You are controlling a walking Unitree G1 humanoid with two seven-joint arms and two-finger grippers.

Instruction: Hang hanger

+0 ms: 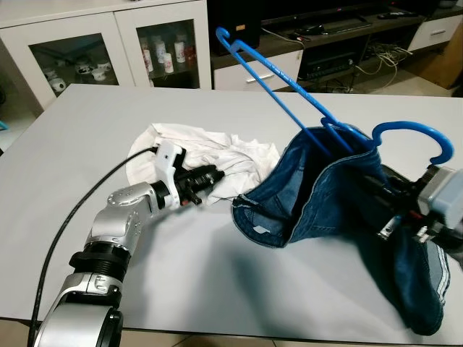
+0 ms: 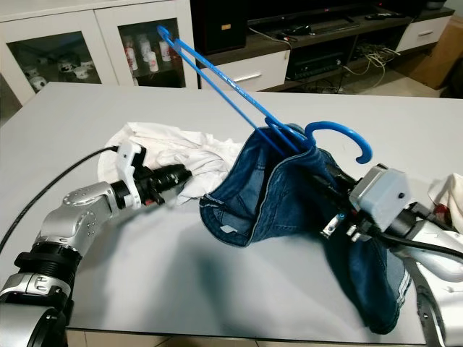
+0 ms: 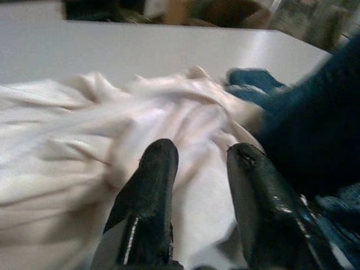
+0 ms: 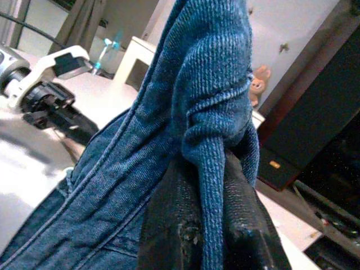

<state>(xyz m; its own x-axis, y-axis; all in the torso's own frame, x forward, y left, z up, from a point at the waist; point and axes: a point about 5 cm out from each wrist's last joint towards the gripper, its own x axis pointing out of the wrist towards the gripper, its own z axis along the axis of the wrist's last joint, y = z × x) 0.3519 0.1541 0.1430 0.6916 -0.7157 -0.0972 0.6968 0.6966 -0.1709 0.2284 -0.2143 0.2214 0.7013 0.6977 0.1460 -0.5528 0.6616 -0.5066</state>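
Nearest the head camera, at about seven o'clock, the left arm (image 1: 108,253) reaches up across the grey table (image 1: 87,130), its black cable trailing off the near edge. Its left gripper (image 3: 197,185) lies low on a crumpled white cloth (image 1: 217,155), the two black fingers (image 3: 147,185) a little apart with a soft fold of the cloth rising between them; the wrist view is blurred, so whether they actually nip the cloth is hard to say.

At four o'clock the right gripper (image 4: 214,225) is pinched tight on the denim jeans (image 2: 289,195), a ridge of the blue fabric squeezed between its fingertips. Held up there, the jeans hang over the table with the waistband gaping toward the middle and one leg trailing down to the near edge at five o'clock. Beside them, touching at nine o'clock, sits the white cloth.

Rising out of the top of the jeans is the blue hanger (image 1: 289,79): its curved hook arches over just above the right wrist, while its long thin bars slant up toward eleven o'clock, well clear of the table. Beyond the far edge, at twelve o'clock, stand a white glass-door cabinet (image 1: 108,43) with small items inside and a dark TV stand (image 1: 340,36)
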